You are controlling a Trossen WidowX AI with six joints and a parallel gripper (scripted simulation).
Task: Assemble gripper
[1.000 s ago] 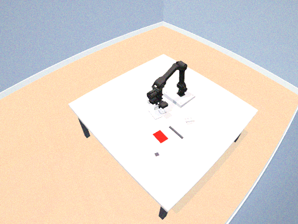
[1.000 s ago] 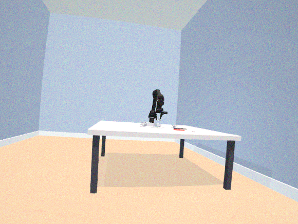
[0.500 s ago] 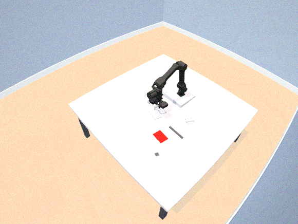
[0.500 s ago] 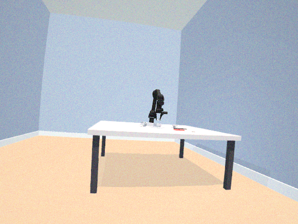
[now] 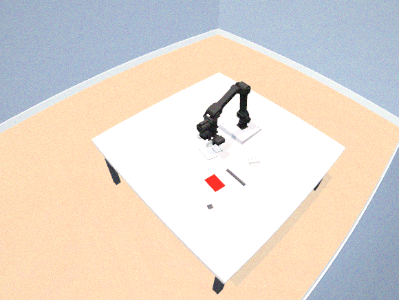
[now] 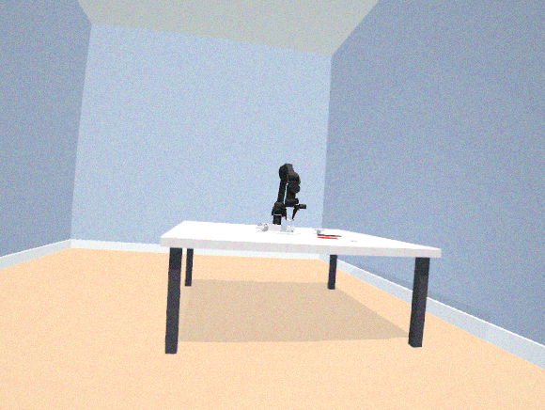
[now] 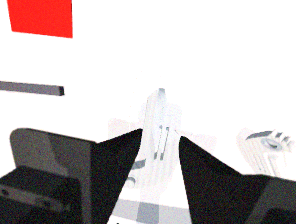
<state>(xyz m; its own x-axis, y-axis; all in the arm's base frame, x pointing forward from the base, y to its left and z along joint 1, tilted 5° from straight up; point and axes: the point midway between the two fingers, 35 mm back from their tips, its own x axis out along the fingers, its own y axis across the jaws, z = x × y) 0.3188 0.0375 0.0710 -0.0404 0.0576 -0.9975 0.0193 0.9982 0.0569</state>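
Observation:
The gripper (image 5: 210, 142) (image 6: 292, 219) (image 7: 161, 134) points down low over the table, shut on a white slotted part (image 7: 151, 117). The part is pale and its outline blurs into the white behind, so I cannot tell for certain which piece it is, or whether it touches what lies below. A pale flat piece (image 5: 208, 154) lies below the gripper in the top view. A white jaw (image 7: 270, 150) with gear teeth and a round hole lies apart, right of the fingers in the wrist view. Another small white piece (image 5: 254, 160) lies apart on the table; its kind is unclear. Pins are not distinguishable.
A red square (image 5: 214, 183) (image 7: 42, 17) and a dark bar (image 5: 236, 177) (image 7: 32, 88) lie on the table (image 5: 155, 137), farther out than the gripper. A small dark square (image 5: 210, 206) lies beyond the red one. The arm stands on a pale base block (image 5: 243, 138).

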